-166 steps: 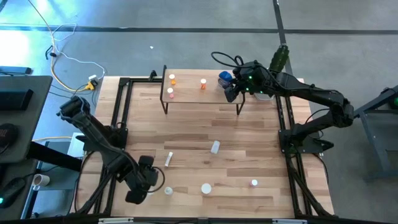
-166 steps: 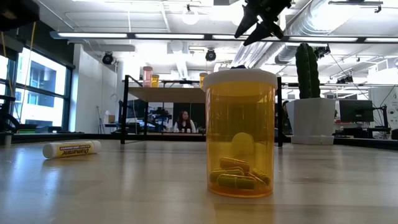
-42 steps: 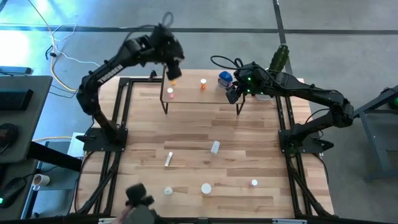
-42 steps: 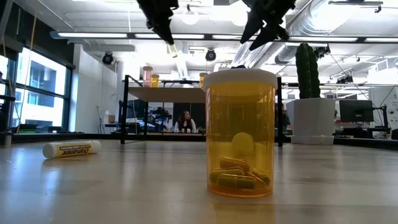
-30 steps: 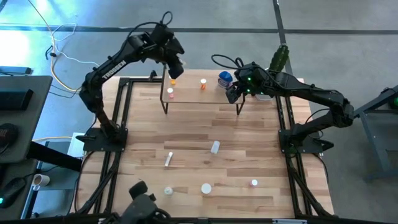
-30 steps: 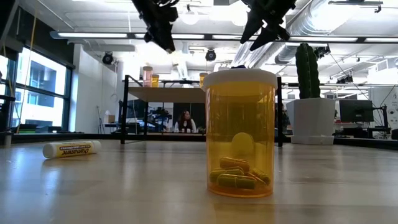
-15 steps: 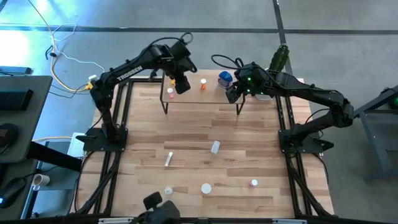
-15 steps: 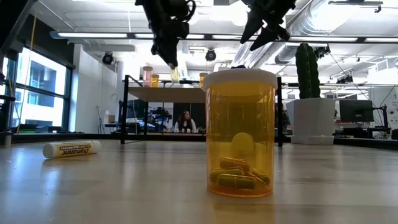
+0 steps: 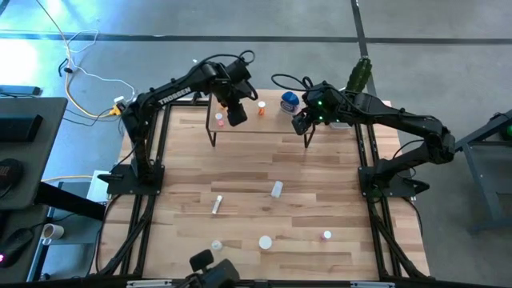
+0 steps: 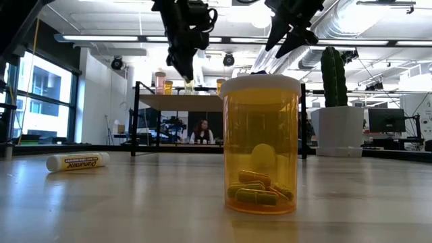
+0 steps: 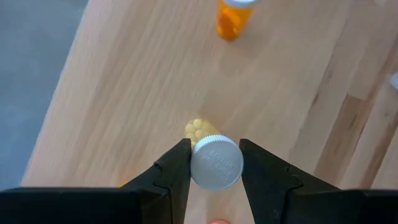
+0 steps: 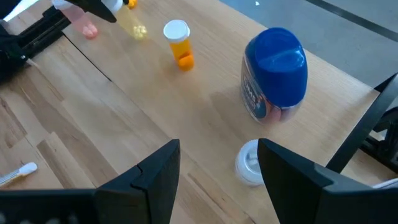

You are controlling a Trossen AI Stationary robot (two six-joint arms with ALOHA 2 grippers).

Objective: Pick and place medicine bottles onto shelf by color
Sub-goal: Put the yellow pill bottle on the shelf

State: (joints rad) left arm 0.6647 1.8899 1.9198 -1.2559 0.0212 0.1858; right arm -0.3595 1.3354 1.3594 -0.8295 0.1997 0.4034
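The shelf [image 9: 272,122] stands at the table's far side. On its top are a pink bottle [image 9: 219,120], an orange bottle [image 9: 261,106] and a round blue bottle [image 9: 290,101]. My left gripper [image 9: 235,114] hangs over the shelf's left half, shut on a small clear bottle [image 11: 200,132] with yellow pills and a white cap. I cannot tell whether its base touches the shelf top. My right gripper [image 9: 302,123] is open over the shelf's right end, holding nothing, with the blue bottle [image 12: 277,71] ahead of it. More medicine bottles [image 9: 265,242] stand or lie on the table. My left gripper pinches the bottle's white cap [image 11: 216,163] between its two fingers, one on each side. The fingers [image 11: 177,165] come from above, pointing down. The bottle hangs upright below them, over the shelf top [image 11: 124,93].
A large orange pill bottle [image 10: 260,145] stands near the table's front edge, with a white tube [image 10: 77,162] lying to its left. A clear bottle [image 9: 277,190] lies mid-table. A cactus in a white pot [image 10: 339,128] stands at the far right. Black frame rails border both table sides.
My left gripper has carried the bottle from the table's near left part up and toward the far side, and is now over the shelf top. It has closed on the bottle.
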